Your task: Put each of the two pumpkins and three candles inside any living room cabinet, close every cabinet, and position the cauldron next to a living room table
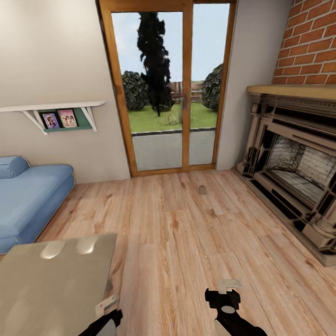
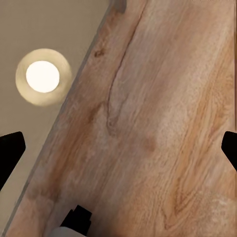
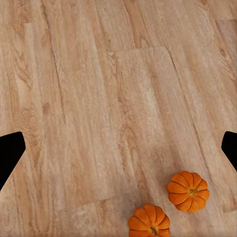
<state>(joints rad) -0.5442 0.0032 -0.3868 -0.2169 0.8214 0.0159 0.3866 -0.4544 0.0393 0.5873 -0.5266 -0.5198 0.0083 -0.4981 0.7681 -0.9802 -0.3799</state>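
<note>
The robot stands in the living room facing a glass door (image 1: pixel 176 88), with a blue sofa (image 1: pixel 26 195) on its left and a brick fireplace (image 1: pixel 298 166) on its right. A glossy tabletop (image 1: pixel 51 287) sits just ahead of the left arm, mirroring two ceiling lights.

Both pumpkins lie on the wooden floor (image 1: pixel 191 235) under the right arm: one pumpkin (image 3: pixel 188 190) and the other pumpkin (image 3: pixel 149 221) sit close beside each other, stems up, nearly touching. The right hand (image 3: pixel 118 148) is spread wide, its dark fingertips (image 3: pixel 10 153) at the picture's two edges, and it hangs above bare planks, holding nothing. The left hand (image 2: pixel 118 148) is also spread and empty, over the floor at the tabletop's edge.

No cabinet appears from here, nor any candle or cauldron; a small grey object (image 1: pixel 202 189) lies on the floor toward the door, too small to identify.

The main risk, I judge, is the pumpkins' closeness. A hand coming down on one could knock the other, and a round, ribbed pumpkin would probably roll away across the smooth floor. The right hand is also not centred over either pumpkin, so closing from here would catch nothing or clip a side. The left arm sits near the tabletop edge, and turning the base carelessly could bump it.
</note>
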